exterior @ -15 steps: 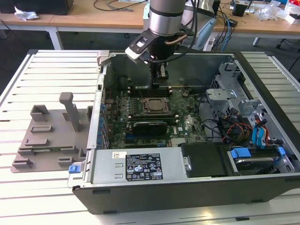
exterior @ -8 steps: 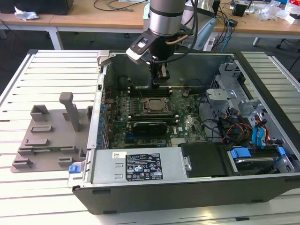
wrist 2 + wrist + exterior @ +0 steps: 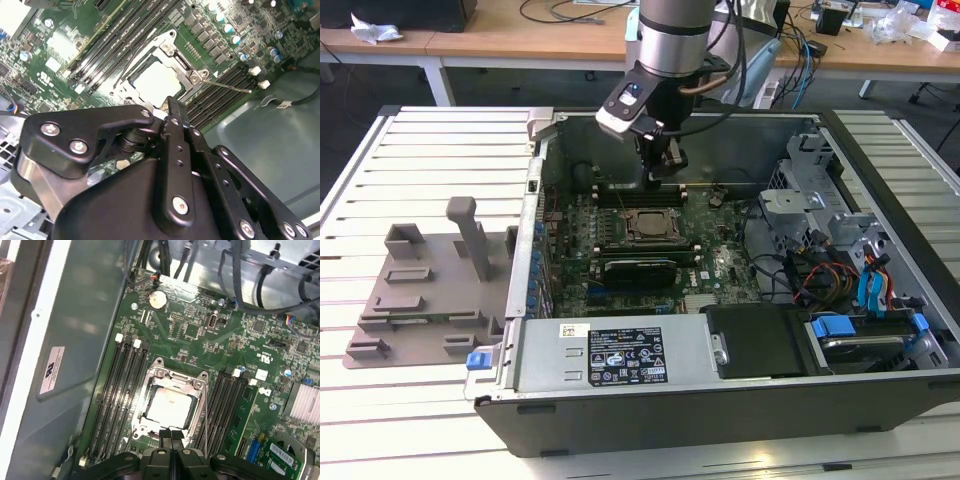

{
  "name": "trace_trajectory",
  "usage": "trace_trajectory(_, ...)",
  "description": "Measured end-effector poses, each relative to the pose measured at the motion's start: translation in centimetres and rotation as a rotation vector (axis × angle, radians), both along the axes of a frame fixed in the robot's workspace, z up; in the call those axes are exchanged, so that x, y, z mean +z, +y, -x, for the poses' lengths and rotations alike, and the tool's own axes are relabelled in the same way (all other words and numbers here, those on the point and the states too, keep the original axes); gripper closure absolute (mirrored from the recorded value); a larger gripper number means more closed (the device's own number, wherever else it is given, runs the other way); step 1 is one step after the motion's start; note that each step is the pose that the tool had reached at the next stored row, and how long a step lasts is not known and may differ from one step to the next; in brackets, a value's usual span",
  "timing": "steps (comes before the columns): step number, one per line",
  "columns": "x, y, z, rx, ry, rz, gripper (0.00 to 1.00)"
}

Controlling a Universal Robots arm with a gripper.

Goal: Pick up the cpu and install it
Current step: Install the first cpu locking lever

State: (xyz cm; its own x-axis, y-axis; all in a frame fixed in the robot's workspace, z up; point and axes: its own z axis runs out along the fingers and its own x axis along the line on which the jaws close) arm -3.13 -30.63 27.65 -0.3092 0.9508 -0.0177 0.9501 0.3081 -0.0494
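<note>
Cpu [image 3: 169, 406], seated in motherboard socket frame [image 3: 172, 375]; gripper [image 3: 171, 436] just above its edge.

Exterior view: gripper [image 3: 665, 160] inside open computer case [image 3: 620, 355], poised over socket frame [image 3: 647, 224]; grey plastic tray [image 3: 420, 290] on slatted table at exterior view's left. Second wrist view: cpu [image 3: 156, 82] pale, flat within frame; gripper [image 3: 171, 107] fingertips pressed together, gripping nothing. First wrist view: same closed tips at chip's rim, memory slots [image 3: 122, 400] alongside, likely cleared after placement.

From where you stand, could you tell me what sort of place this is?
Probably an electronics or robotics lab: an opened computer case lies on a slatted metal bench, with cable-strewn wooden desks behind.
</note>
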Motion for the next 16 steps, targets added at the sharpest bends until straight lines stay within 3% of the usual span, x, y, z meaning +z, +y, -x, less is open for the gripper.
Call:
trace_trajectory(6,0.00,0.00,0.00,0.101,0.0000,0.0000,0.89)
trace_trajectory(16,0.00,0.00,0.00,0.198,0.0000,0.0000,0.89)
